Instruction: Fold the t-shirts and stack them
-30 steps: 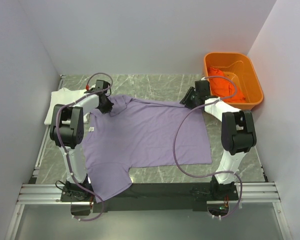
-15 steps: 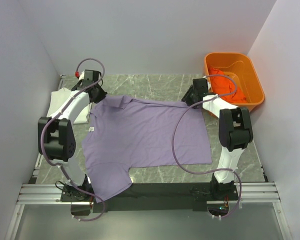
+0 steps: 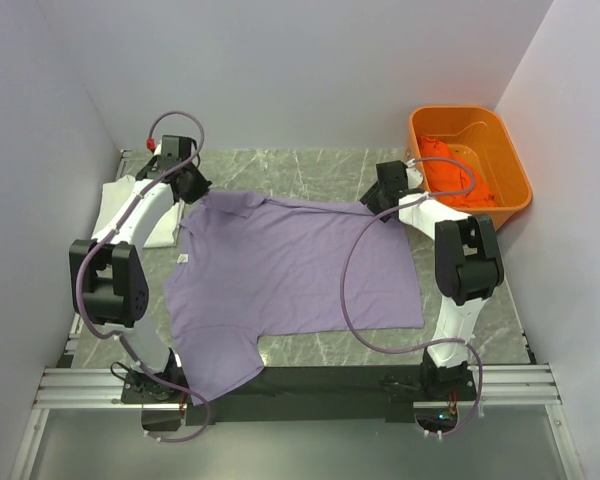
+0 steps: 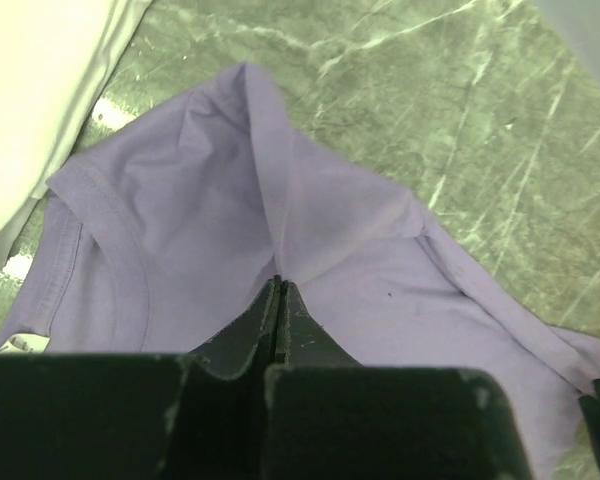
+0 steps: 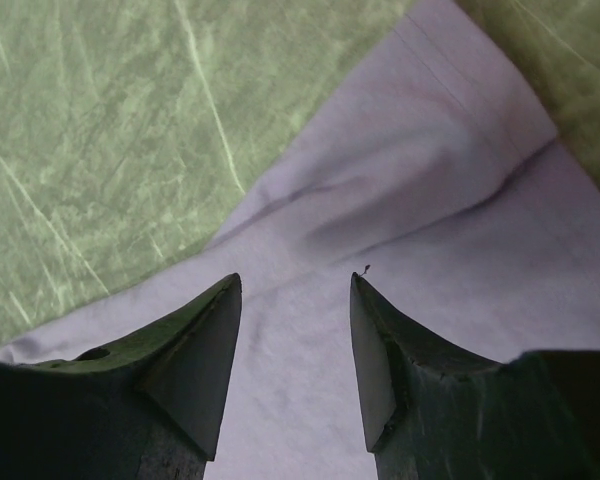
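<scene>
- Since a second ago the left arm has lifted higher over the collar, and the right jaws have spread wider.
- Left jaws are pressed together, clamped on a raised ridge of the lavender shirt [image 3: 290, 270] next to the collar. In the left wrist view the fold runs straight up from the tips.
- Right jaws stand apart and hold nothing. The far right corner of the lavender shirt lies under the gap, its hem just past the tips, with bare marble beyond.
- Between the two arms the far edge of the lavender shirt stretches nearly straight. The body spreads flat toward the arm bases, and the near left sleeve hangs over the front edge.
- A white shirt [image 3: 120, 205] lies folded at the far left, just beside the left jaws and the lavender shoulder.
- An orange shirt [image 3: 450, 172] sits crumpled inside the orange tub [image 3: 512, 160] at the far right, near the right jaws.
</scene>
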Motion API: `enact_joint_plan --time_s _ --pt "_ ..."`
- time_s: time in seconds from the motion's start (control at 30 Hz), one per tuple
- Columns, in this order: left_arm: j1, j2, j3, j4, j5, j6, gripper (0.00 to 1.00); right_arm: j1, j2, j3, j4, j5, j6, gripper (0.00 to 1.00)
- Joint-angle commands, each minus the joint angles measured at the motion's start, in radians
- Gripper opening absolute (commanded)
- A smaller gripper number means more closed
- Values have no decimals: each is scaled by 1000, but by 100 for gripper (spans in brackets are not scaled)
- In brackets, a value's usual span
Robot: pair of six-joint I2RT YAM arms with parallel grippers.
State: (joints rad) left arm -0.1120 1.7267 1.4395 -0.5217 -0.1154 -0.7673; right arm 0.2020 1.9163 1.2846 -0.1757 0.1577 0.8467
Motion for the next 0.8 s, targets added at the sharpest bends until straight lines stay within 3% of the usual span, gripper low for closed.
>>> enact_joint_plan --time_s 0.0,0.13,0.77 --pt "9 -64 41 6 17 28 1 17 -62 -10 1 117 63 55" --pt "14 -65 27 22 40 26 1 56 -63 12 -16 173 92 55" --pt "32 -85 52 35 88 17 1 97 96 107 -38 172 213 51"
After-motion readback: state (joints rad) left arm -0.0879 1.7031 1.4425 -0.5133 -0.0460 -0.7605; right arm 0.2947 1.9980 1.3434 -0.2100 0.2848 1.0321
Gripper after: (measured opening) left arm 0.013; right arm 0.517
